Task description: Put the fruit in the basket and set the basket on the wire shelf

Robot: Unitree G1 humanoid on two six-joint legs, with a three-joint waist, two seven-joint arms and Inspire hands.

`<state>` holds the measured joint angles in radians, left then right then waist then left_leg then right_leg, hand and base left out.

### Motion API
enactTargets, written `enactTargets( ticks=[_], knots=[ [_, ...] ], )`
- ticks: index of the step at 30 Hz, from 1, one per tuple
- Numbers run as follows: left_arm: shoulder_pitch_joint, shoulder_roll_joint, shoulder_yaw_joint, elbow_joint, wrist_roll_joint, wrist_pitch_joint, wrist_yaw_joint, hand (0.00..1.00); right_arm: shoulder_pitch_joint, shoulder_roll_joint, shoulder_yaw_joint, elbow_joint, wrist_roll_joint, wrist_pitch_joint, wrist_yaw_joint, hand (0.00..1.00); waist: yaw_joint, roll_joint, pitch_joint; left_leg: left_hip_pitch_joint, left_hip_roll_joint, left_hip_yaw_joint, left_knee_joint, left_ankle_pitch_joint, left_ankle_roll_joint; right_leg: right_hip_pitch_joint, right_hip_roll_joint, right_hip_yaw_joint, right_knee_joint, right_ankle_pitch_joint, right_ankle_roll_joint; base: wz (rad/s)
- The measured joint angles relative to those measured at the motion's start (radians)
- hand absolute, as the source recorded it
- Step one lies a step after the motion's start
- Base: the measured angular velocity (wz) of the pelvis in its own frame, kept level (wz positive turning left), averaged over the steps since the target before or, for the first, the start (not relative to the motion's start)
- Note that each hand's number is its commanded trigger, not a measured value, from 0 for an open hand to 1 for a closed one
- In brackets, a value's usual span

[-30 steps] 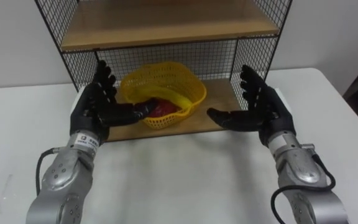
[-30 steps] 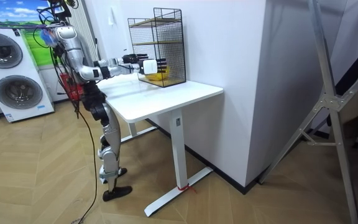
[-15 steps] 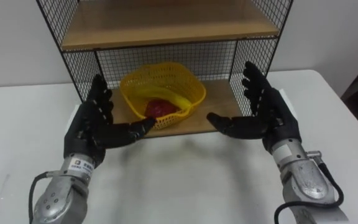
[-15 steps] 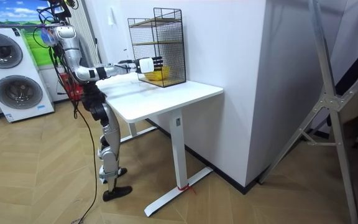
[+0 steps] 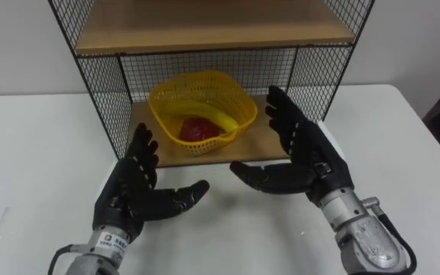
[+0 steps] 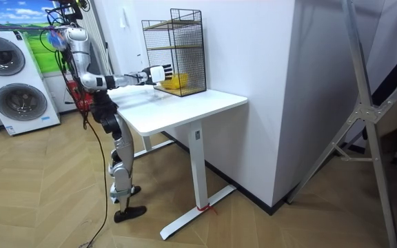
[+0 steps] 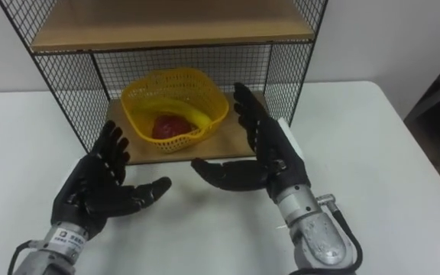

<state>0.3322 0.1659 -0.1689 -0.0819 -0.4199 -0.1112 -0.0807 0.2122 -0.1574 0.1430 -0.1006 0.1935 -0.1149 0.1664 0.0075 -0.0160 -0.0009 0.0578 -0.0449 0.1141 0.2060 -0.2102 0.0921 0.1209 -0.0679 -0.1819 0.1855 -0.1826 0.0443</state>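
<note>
A yellow mesh basket (image 5: 199, 105) (image 7: 173, 103) stands on the lower wooden board of the black wire shelf (image 5: 98, 92) (image 6: 178, 52). Inside it lie a red fruit (image 5: 198, 128) (image 7: 169, 125) and a yellow banana (image 5: 220, 117) (image 7: 193, 114). My left hand (image 5: 137, 189) (image 7: 98, 187) is open over the white table, in front of the shelf and apart from the basket. My right hand (image 5: 304, 156) (image 7: 270, 156) is open too, palm turned inward, just in front of the shelf's lower board. Neither hand holds anything.
The white table (image 5: 29, 160) (image 6: 185, 107) spreads to both sides of the shelf, with a white wall behind it. An upper wooden board (image 5: 205, 30) tops the shelf's lower bay. In the room view, washing machines (image 6: 16, 83) stand behind the robot, which stands at the table's long side.
Both hands have drawn back from either side of the basket toward me, out of the shelf. The basket stays on the lower board with the fruit in it.
</note>
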Motion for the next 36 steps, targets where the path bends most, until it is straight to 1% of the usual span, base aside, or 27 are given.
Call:
enactTargets(
  ticks=[4, 7, 8, 11, 12, 13, 14, 16, 19, 21, 22, 24, 26, 27, 29, 30, 31, 32, 36],
  knots=[
    [0.028, 0.023, 0.001, 0.0, 0.004, -0.022, 0.001, 0.0, 0.053, -0.015, 0.0, 0.0, -0.004, -0.001, -0.002, 0.0, 0.002, 0.0, -0.0001, -0.003, 0.0, -0.004, 0.002, 0.0, 0.0, -0.001, -0.001, -0.01, 0.0, 0.0, 0.0, 0.02],
    [0.043, 0.025, 0.007, -0.01, 0.027, -0.029, 0.002, 0.0, 0.079, -0.029, -0.001, 0.0, -0.006, -0.011, -0.001, 0.0, 0.003, 0.002, 0.0001, -0.009, -0.001, -0.008, 0.005, 0.0, 0.0, -0.003, -0.001, -0.013, 0.0, 0.0, 0.0, 0.04],
    [0.056, 0.024, 0.009, -0.025, 0.041, -0.038, 0.003, 0.0, 0.088, -0.036, -0.003, -0.004, -0.007, -0.017, -0.002, 0.0, 0.007, 0.002, -0.0003, -0.013, -0.001, -0.009, 0.006, 0.0, 0.0, -0.007, -0.001, -0.015, 0.0, 0.0, 0.0, 0.0],
    [0.078, 0.024, 0.011, -0.047, 0.055, -0.063, 0.002, 0.0, 0.115, -0.04, -0.015, -0.036, -0.016, -0.022, -0.011, 0.0, 0.014, 0.003, -0.0005, -0.013, -0.001, -0.01, 0.003, 0.001, -0.001, -0.011, -0.001, -0.016, 0.0, 0.0, 0.0, 0.0],
    [0.08, 0.024, 0.012, -0.047, 0.062, -0.069, 0.002, 0.0, 0.122, -0.04, -0.019, -0.042, -0.022, -0.029, -0.012, 0.0, 0.016, 0.004, -0.0013, -0.013, -0.001, -0.01, 0.001, 0.001, -0.002, -0.014, -0.001, -0.016, 0.0, 0.0, 0.0, 0.0],
    [0.09, 0.024, 0.017, -0.048, 0.062, -0.082, 0.003, 0.0, 0.138, -0.041, -0.025, -0.058, -0.025, -0.042, -0.013, 0.0, 0.022, 0.004, -0.0023, -0.013, -0.001, -0.011, -0.001, 0.002, -0.003, -0.015, -0.001, -0.02, 0.0, 0.0, 0.0, 0.0],
    [0.104, 0.024, 0.028, -0.052, 0.062, -0.092, 0.006, 0.0, 0.157, -0.041, -0.036, -0.07, -0.025, -0.061, -0.017, 0.0, 0.023, 0.004, -0.0022, -0.015, -0.001, -0.012, -0.001, 0.002, -0.003, -0.014, -0.001, -0.022, -0.001, 0.0, 0.0, 0.0],
    [0.13, 0.025, 0.053, -0.06, 0.062, -0.101, 0.014, 0.0, 0.183, -0.041, -0.058, -0.072, -0.024, -0.087, -0.03, 0.0, 0.022, 0.005, -0.0018, -0.015, -0.002, -0.014, -0.001, 0.002, -0.004, -0.015, 0.0, -0.023, -0.001, 0.0, 0.0, 0.02],
    [0.164, 0.026, 0.085, -0.06, 0.061, -0.128, 0.051, 0.0, 0.226, -0.042, -0.085, -0.072, -0.026, -0.101, -0.06, 0.0, 0.024, 0.008, -0.0027, -0.018, -0.002, -0.014, -0.001, 0.002, -0.004, -0.014, 0.0, -0.022, -0.001, 0.0, 0.0, 0.0],
    [0.187, 0.026, 0.092, -0.06, 0.066, -0.147, 0.072, 0.0, 0.26, -0.041, -0.094, -0.073, -0.028, -0.114, -0.073, 0.0, 0.023, 0.009, -0.0037, -0.015, -0.002, -0.014, -0.001, 0.002, -0.004, -0.011, 0.0, -0.022, 0.0, 0.0, 0.0, 0.0],
    [0.206, 0.024, 0.097, -0.06, 0.081, -0.155, 0.088, 0.0, 0.284, -0.039, -0.1, -0.074, -0.038, -0.118, -0.084, 0.0, 0.023, 0.01, -0.0038, -0.013, -0.002, -0.014, -0.001, 0.002, -0.004, -0.008, 0.0, -0.022, -0.001, 0.0, 0.0, 0.0],
    [0.236, 0.021, 0.11, -0.06, 0.099, -0.159, 0.112, 0.0, 0.314, -0.035, -0.12, -0.074, -0.058, -0.118, -0.11, 0.0, 0.025, 0.013, -0.0048, -0.011, -0.002, -0.012, -0.001, 0.002, -0.004, -0.007, 0.0, -0.018, -0.001, 0.0, 0.0, -0.03],
    [0.256, 0.014, 0.136, -0.06, 0.103, -0.159, 0.136, 0.0, 0.321, -0.035, -0.146, -0.074, -0.088, -0.118, -0.146, 0.0, 0.026, 0.017, -0.0047, -0.008, -0.002, -0.01, -0.001, 0.002, -0.004, -0.006, 0.0, -0.012, -0.001, 0.0, 0.0, -0.07],
    [0.258, 0.006, 0.16, -0.06, 0.106, -0.16, 0.152, 0.0, 0.32, -0.035, -0.173, -0.073, -0.088, -0.12, -0.171, 0.0, 0.026, 0.018, -0.0045, -0.006, -0.003, -0.011, -0.001, 0.002, -0.004, -0.003, 0.0, -0.013, -0.001, 0.0, 0.0, 0.0],
    [0.268, -0.009, 0.211, -0.06, 0.109, -0.175, 0.199, 0.0, 0.322, -0.032, -0.228, -0.072, -0.087, -0.129, -0.229, 0.0, 0.026, 0.016, -0.0012, 0.003, -0.003, -0.013, -0.005, 0.002, -0.004, 0.003, 0.0, -0.013, -0.001, 0.0, 0.0, 0.0],
    [0.275, -0.012, 0.222, -0.06, 0.109, -0.18, 0.214, 0.0, 0.324, -0.03, -0.241, -0.072, -0.087, -0.133, -0.245, 0.0, 0.026, 0.016, -0.0022, 0.005, -0.002, -0.014, -0.006, 0.003, -0.004, 0.006, 0.001, -0.013, -0.001, 0.0, 0.0, 0.0],
    [0.287, -0.024, 0.245, -0.06, 0.109, -0.185, 0.243, 0.0, 0.327, -0.028, -0.261, -0.072, -0.085, -0.139, -0.276, 0.0, 0.026, 0.017, -0.0047, 0.009, -0.002, -0.013, -0.008, 0.003, -0.005, 0.007, 0.001, -0.013, -0.001, 0.0, 0.0, 0.0],
    [0.296, -0.036, 0.264, -0.054, 0.113, -0.194, 0.272, 0.0, 0.333, -0.025, -0.282, -0.072, -0.084, -0.146, -0.302, 0.0, 0.028, 0.017, -0.0046, 0.012, -0.003, -0.013, -0.009, 0.003, -0.005, 0.007, 0.001, -0.013, -0.002, 0.0, 0.0, 0.0],
    [0.328, -0.051, 0.309, -0.039, 0.132, -0.212, 0.353, 0.0, 0.345, -0.002, -0.312, -0.063, -0.08, -0.164, -0.391, 0.0, 0.032, 0.016, -0.0039, 0.021, -0.002, -0.016, -0.014, 0.004, -0.007, 0.013, 0.002, -0.018, -0.001, 0.0, 0.0, 0.01]
  ],
)
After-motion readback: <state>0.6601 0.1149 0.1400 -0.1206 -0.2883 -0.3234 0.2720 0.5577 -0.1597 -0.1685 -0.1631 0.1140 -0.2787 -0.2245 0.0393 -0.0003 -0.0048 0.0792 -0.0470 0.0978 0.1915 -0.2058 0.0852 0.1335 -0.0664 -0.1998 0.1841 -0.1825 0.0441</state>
